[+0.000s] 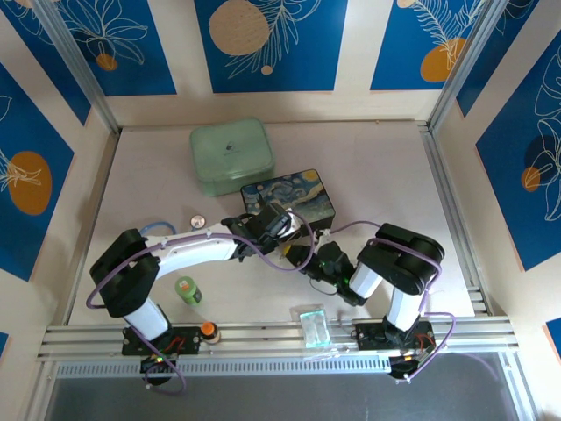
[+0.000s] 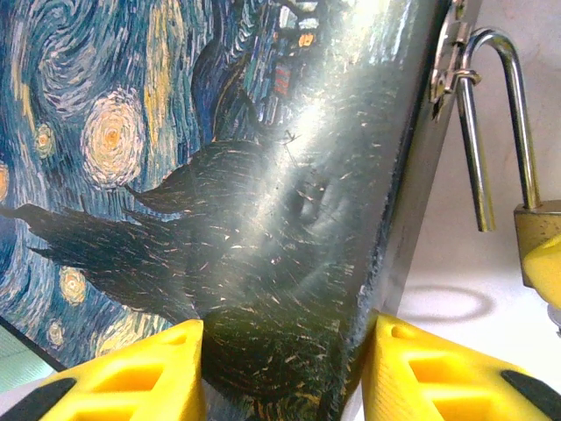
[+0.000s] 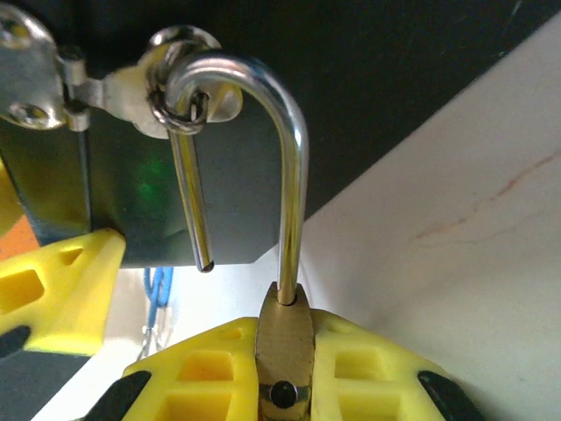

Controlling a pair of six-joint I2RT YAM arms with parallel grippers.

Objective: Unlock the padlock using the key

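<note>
The starry-night box lies mid-table, and my left gripper is shut on its near corner, a yellow finger on each side of the lid. The brass padlock is clamped edge-on in my right gripper. Its silver shackle is sprung open, the free end out of the body, and still hooks through the ring of the box's clasp. The left wrist view has the padlock at its right edge. The key is out of view.
A mint-green box stands behind the painted one. A round silver disc and a blue cord lie to the left. A green bottle, an orange knob and a clear case sit near the front rail.
</note>
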